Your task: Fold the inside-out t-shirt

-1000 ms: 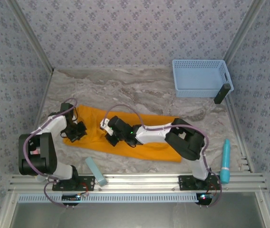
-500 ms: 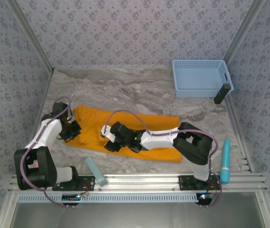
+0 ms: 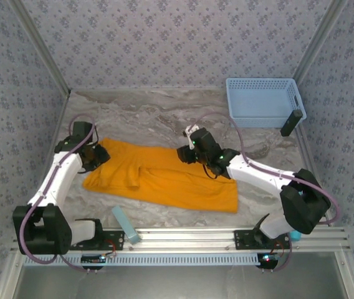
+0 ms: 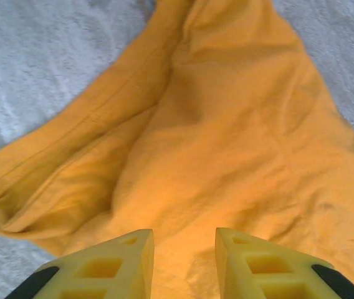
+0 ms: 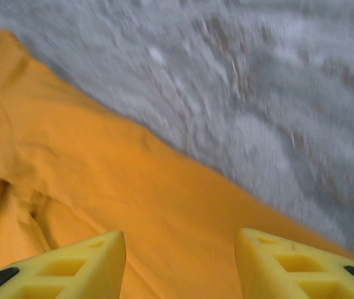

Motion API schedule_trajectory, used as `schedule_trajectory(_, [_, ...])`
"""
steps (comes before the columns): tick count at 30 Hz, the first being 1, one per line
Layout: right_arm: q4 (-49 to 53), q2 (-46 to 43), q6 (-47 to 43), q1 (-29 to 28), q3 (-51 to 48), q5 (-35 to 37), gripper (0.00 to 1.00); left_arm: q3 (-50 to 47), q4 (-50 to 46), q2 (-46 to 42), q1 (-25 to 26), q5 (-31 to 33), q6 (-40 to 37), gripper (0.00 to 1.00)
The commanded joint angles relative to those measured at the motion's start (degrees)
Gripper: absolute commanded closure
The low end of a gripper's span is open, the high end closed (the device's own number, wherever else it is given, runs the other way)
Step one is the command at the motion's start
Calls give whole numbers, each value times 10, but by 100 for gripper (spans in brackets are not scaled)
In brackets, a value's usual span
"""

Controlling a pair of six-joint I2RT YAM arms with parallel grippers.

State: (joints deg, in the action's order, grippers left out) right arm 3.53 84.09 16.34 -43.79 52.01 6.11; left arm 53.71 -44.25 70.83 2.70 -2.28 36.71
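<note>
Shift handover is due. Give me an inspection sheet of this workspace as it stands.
Surface: marbled grey table cover, wrinkled.
Job's things: orange t-shirt lying folded lengthwise, creased near the left arm.
Clutter: blue basket at far right, black object against it, pale blue block at near edge.
Grippers: left gripper open above the shirt; right gripper open over its far edge.
Cables: purple cables looped along both arms.
Surroundings: patterned walls.

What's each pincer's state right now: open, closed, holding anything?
Left pincer: open, holding nothing, over the t-shirt.
Right pincer: open, holding nothing, over the t-shirt's edge.
</note>
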Motion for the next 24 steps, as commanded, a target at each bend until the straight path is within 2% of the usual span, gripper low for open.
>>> schedule_trajectory(1, [55, 28, 97, 10, -27, -1, 49, 17, 50, 49, 22, -6, 21, 67])
schedule_trajectory(4, [66, 46, 155, 34, -48, 11, 52, 16, 125, 116, 23, 18, -16, 68])
schedule_trajectory(6, [74, 40, 189, 33, -73, 66, 52, 10, 152, 148, 20, 67, -41, 71])
schedule_trajectory(10, [118, 35, 230, 38, -88, 124, 51, 20, 170, 205, 14, 24, -60, 71])
schedule_trajectory(13, [82, 66, 223, 44, -98, 149, 51, 25, 157, 243, 10, 29, -73, 69])
schedule_trajectory(17, [21, 162, 201, 76, -58, 110, 54, 35, 132, 282, -7, 1, -95, 67])
schedule_trajectory(20, [-14, 224, 178, 95, -3, 80, 54, 34, 108, 270, -19, 1, -102, 63])
schedule_trajectory(22, [-43, 267, 157, 107, 45, 28, 54, 22, 117, 254, -30, -33, -98, 62])
schedule_trajectory(24, [-46, 313, 133, 112, 109, 18, 54, 17, 112, 244, -40, -44, -93, 61])
